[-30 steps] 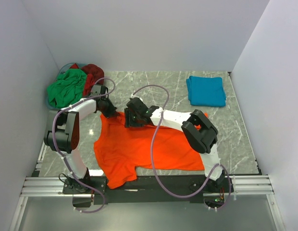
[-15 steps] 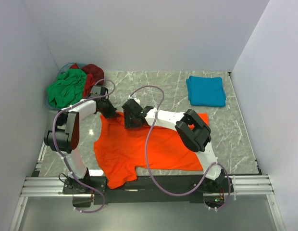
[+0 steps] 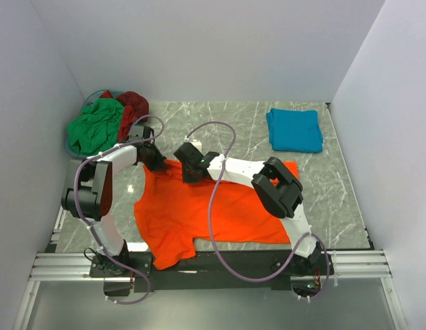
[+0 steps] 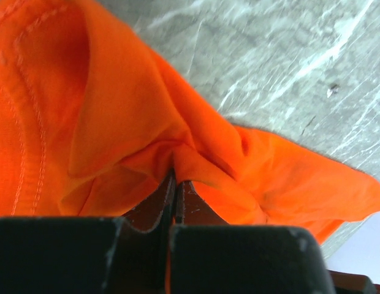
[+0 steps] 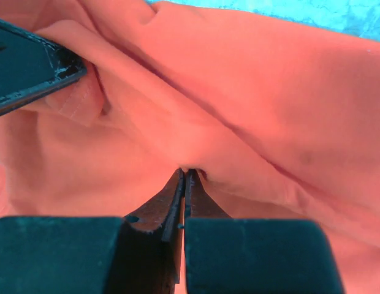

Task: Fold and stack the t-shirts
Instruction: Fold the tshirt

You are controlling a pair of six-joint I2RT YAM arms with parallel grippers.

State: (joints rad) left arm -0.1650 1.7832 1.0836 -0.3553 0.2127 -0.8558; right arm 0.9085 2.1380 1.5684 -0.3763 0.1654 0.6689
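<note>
In the middle of the desk [image 3: 233, 124], toward its near edge, the orange t-shirt [image 3: 213, 213] lies spread out and mostly flat. One sleeve sticks out near-left toward the arm bases, and the far edge is rumpled. The left pincer [image 4: 175, 184] is at the shirt's far-left corner, clamped tight on a pinch of orange cloth. In the left wrist view the fabric bunches and folds up around the closed tips, with grey marble showing past it. The right pincer [image 5: 185, 177] is just beside it, further along the same far edge, also closed down on the orange shirt. Its tips meet on a ridge of cloth, with creases running off to both sides. In the top view the two pincers sit near each other but apart, both low on the fabric. The right arm reaches across the shirt from the right side. The teal t-shirt [image 3: 294, 129] is folded into a neat rectangle at the far right of the desk, well apart from the orange one. The green t-shirt [image 3: 95, 127] and dark red t-shirt [image 3: 132, 106] are crumpled together in a heap at the far-left corner. A bit of a blue basket [image 3: 91, 95] rim shows behind them.
</note>
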